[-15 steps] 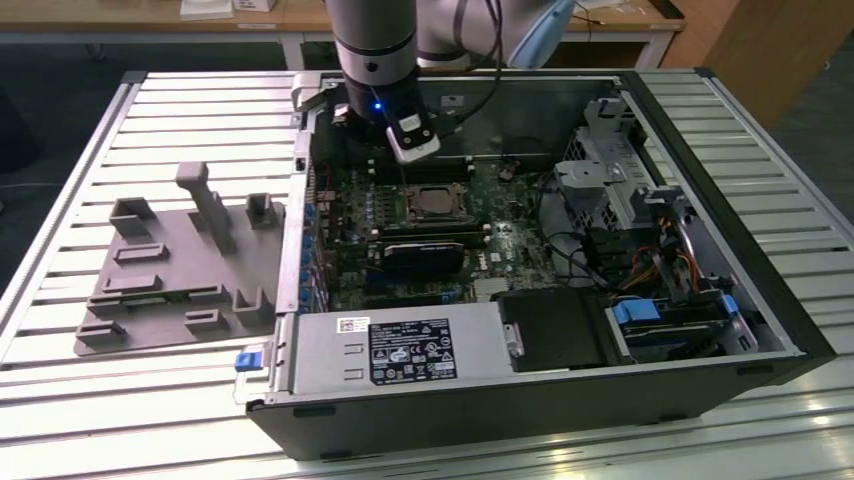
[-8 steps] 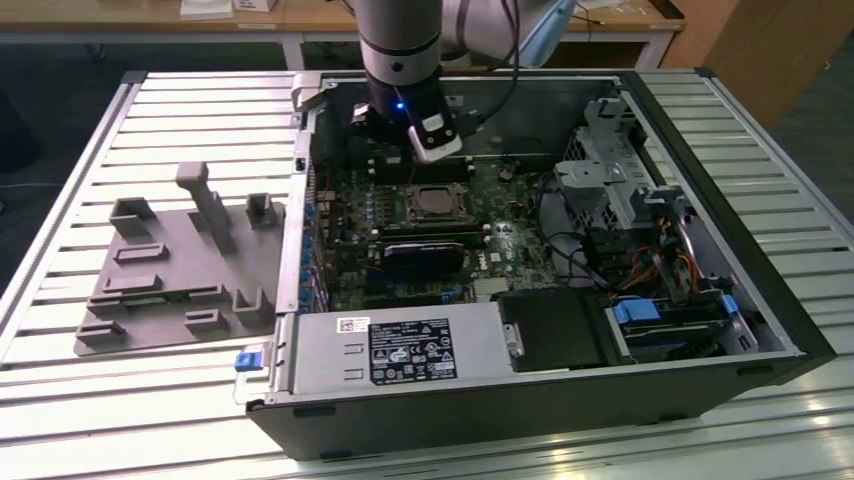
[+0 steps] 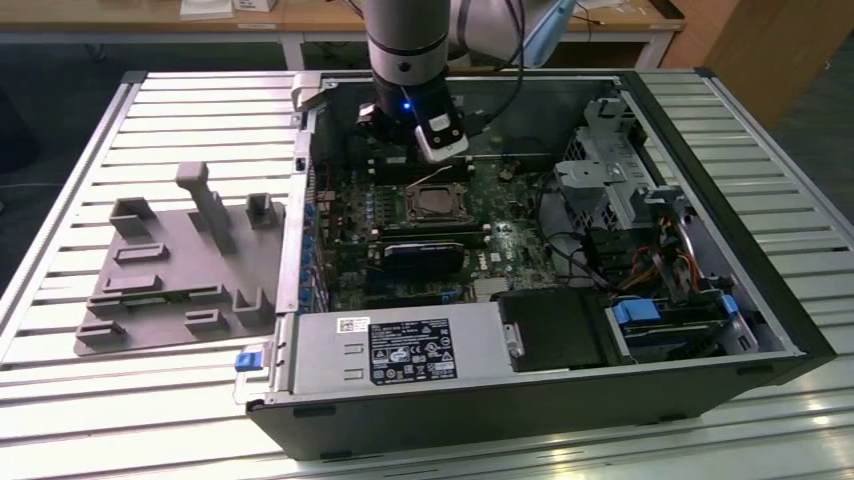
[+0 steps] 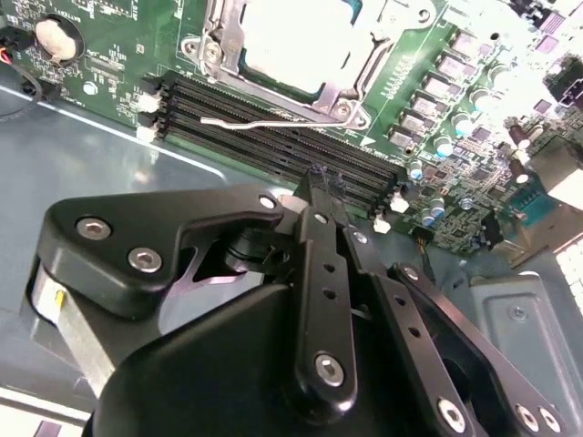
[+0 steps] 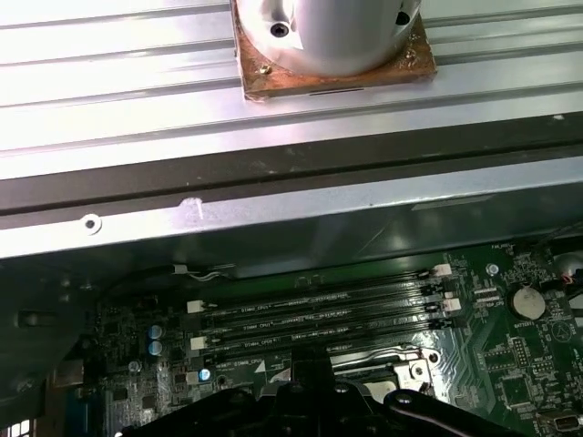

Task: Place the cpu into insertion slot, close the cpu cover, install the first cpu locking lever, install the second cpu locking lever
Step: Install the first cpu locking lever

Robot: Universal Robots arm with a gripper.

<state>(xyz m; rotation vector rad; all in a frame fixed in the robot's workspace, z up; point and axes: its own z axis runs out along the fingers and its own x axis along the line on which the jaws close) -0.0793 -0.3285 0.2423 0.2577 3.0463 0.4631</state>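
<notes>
Hovering inside the open computer case (image 3: pixel 534 420), my pincer (image 4: pixel 316 182) looked closed in the second wrist view, its two black linkages meeting at one tip with nothing that I could see between them. It hung over the long black memory slots (image 4: pixel 273 137), toward the far wall of the case, and I could not tell whether it touched anything. Just nearer than those slots in the exterior view sat the insertion slot (image 3: pixel 434 203) in the green circuit board (image 3: pixel 521 240). A pale square lay in it, which I took for the cpu (image 4: pixel 301 36), and the cpu cover (image 4: pixel 221 45) seemed to lie flat around it as a dull metal frame. One thin wire locking lever (image 4: pixel 246 124) stood free of that frame, reaching across the memory slots. I judged the cpu light, stiff and thin, its smooth face apt to slip and its underside too fragile to touch, so its bare edges were the only fair hold; under the cover it offered none. The lever I judged springy, best met at its bent end. Farther out stood a silver drive cage (image 3: pixel 601 180) on the exterior view's right, a labelled power supply (image 3: pixel 400 350) at the near edge, and a grey moulded fixture (image 3: pixel 174 260) on the slatted table (image 3: pixel 200 110) at the exterior view's left.
</notes>
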